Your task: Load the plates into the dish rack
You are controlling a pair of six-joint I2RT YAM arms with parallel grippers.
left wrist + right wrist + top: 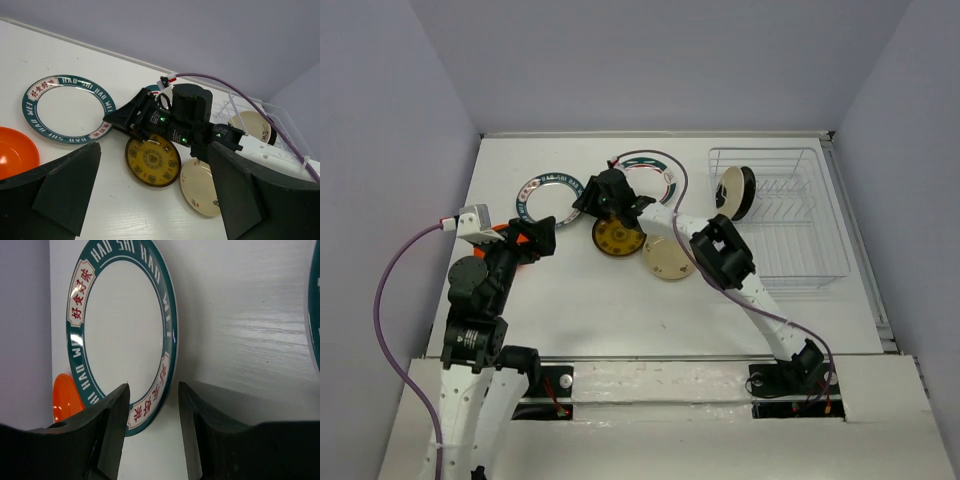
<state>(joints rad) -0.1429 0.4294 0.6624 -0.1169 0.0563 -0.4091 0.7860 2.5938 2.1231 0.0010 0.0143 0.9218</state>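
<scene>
A white plate with a teal lettered rim (548, 197) lies flat at the back left. My right gripper (588, 196) is open at its right edge. In the right wrist view the gripper (152, 405) has one jaw on each side of that plate's rim (167, 360), not closed on it. A mustard-brown plate (618, 237) and a cream plate (668, 258) lie mid-table. A second teal-rimmed plate (655, 172) is partly hidden by the right arm. My left gripper (150, 200) is open and empty beside the orange plate (15, 152). The dish rack (790, 225) holds a cream plate (729, 188) and a black plate (746, 194) on edge.
Grey walls enclose the white table on the left, back and right. The right arm's purple cable (665, 160) loops over the back plate. The rack's remaining slots run toward its right side.
</scene>
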